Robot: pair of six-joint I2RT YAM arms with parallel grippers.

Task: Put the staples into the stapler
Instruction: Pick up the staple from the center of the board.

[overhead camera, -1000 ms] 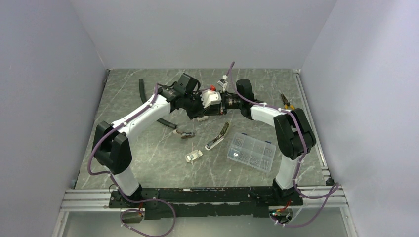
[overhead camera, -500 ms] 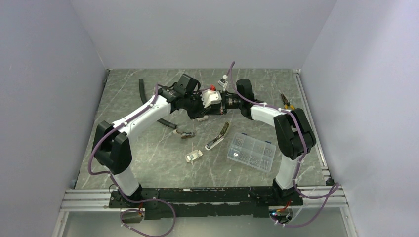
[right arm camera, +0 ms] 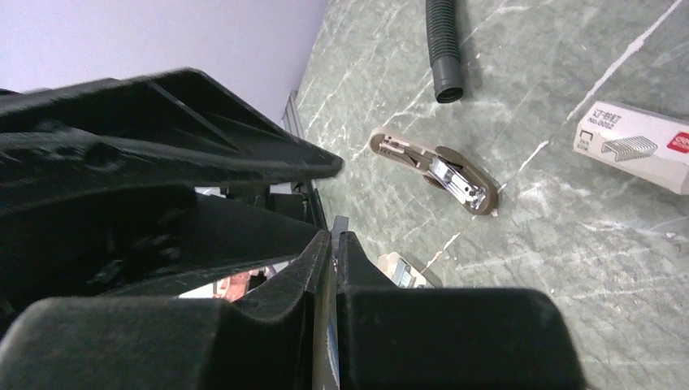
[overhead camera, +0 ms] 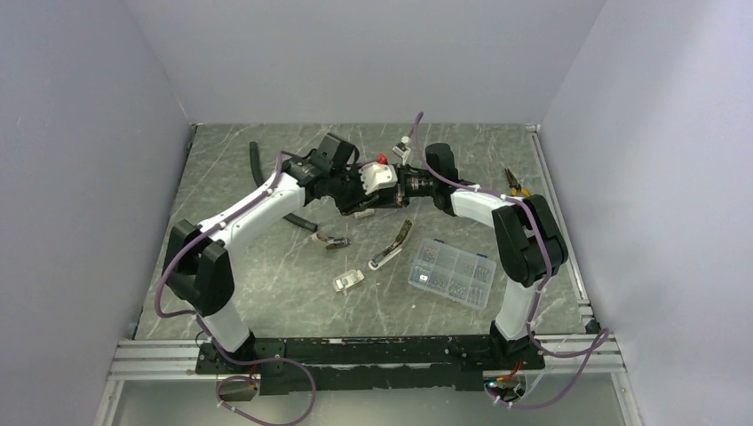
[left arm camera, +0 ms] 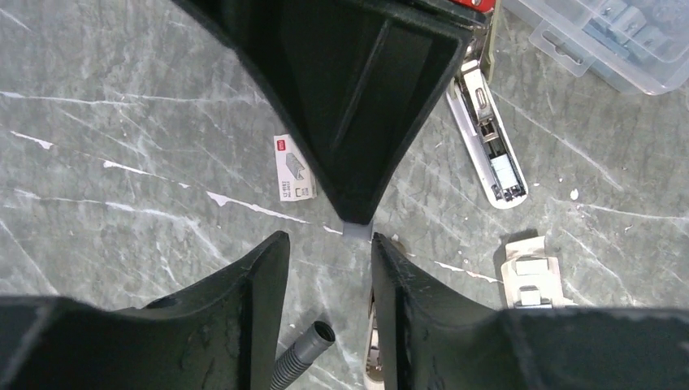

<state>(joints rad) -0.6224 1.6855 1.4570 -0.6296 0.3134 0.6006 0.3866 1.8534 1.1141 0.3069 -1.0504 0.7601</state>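
Both hands meet above the far middle of the worktop [overhead camera: 266, 297]. The step in hand looks like getting the staples ready to go into the stapler [overhead camera: 392, 246]. It lies opened flat, nearer than the hands and slightly to their right, with its silver-white channel facing up, just left of the clear compartment box [overhead camera: 451, 272]. The right hand [right arm camera: 333, 237] is pinched tight on a thin grey piece, most likely a staple strip [left arm camera: 357, 231], which pokes out at its tip. The left hand [left arm camera: 327, 244] stands partly open with a clear gap between its fingers and nothing in it; the strip's end sits just beyond that gap. To do this well, the right hand should hold the strip straight, since such strips probably snap when bent. It should line the strip up lengthwise with the channel and lower it in flat while the left hand steadies the base. A white staple box [left arm camera: 292, 171] lies on the worktop below the hands, and a black hose [right arm camera: 443, 49] lies to the left. The worktop is grey-green and stone-patterned with white veins, and plain pale walls [overhead camera: 373, 53] box it in on three sides.
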